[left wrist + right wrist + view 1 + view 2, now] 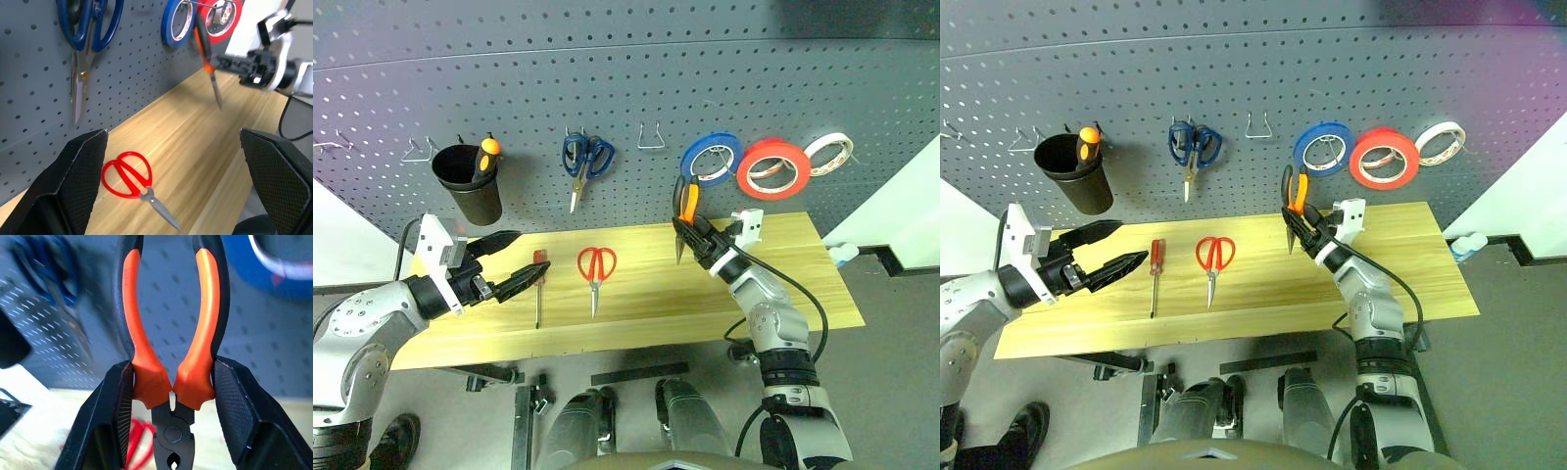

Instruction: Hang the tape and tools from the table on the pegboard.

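**Tape is hung, pliers are in the hand, two tools wait on the table**

The red tape (772, 167) already hangs on the pegboard (626, 88), between the blue roll (710, 159) and the thin cream-white roll (829, 153). So this part of your task looks finished.

The pliers (685, 215) are held by your right hand (698, 238). Its fingers are closed on the orange-and-black handles near the joint, with the handles pointing up toward the board and the nose pointing down. The pliers are above the table (803, 294) and close before the board, just under the blue roll, but I judge they are not yet on a hook.

The red-handled scissors (595, 270) lie flat on the table, near the middle, with the blades pointing to you. The slim red-handled screwdriver (538, 289) lies just beside them on the left. Both are still to be hung.

Your left hand (504, 262) is wide open and holds nothing. It hovers over the left part of the table, near the screwdriver.

The blue-handled scissors (585, 162) and the black cup (470, 183) with another screwdriver (487, 155) are on the board. An empty metal hook (651, 137) is between the blue scissors and the blue roll.

I can read no brand, label or writing on any thing here.
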Controlling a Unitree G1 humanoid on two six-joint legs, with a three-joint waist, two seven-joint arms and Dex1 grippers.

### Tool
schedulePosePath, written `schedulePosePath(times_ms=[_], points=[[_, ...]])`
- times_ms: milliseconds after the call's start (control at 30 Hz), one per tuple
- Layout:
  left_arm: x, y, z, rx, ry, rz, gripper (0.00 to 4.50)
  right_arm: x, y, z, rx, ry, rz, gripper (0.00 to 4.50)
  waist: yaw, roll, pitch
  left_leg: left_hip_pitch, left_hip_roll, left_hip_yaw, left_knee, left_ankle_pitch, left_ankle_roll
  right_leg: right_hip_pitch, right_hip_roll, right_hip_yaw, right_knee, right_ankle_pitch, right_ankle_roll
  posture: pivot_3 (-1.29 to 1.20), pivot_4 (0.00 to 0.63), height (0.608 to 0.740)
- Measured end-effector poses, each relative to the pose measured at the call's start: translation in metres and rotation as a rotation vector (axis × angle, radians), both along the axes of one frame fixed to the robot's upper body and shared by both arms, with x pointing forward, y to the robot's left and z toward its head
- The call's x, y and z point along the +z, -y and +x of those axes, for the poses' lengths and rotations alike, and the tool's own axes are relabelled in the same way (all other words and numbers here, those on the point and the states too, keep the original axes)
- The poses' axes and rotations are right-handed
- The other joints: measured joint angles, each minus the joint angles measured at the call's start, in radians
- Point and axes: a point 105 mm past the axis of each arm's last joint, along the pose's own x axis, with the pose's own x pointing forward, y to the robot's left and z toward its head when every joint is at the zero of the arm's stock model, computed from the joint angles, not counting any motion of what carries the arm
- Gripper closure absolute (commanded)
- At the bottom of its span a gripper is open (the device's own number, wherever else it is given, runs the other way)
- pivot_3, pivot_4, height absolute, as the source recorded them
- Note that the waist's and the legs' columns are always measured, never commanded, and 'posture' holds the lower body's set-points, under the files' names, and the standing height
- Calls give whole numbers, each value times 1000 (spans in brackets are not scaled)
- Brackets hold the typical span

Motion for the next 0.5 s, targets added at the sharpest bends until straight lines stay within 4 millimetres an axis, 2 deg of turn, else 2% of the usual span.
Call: schedulePosePath(times_ms=[300,500], points=[[8,4,5,-13,48,-19,0,38,-9,4,32,126,4,2452,-27,2,-18,0,0,0,1,0,0,0,0,0,2,0,0,-216,83,740],[5,9,6,-22,44,-39,0,72,-20,11,50,226,14,2452,-33,3,-26,0,0,0,1,1,0,-1,1,1,5,0,0,-202,81,740]])
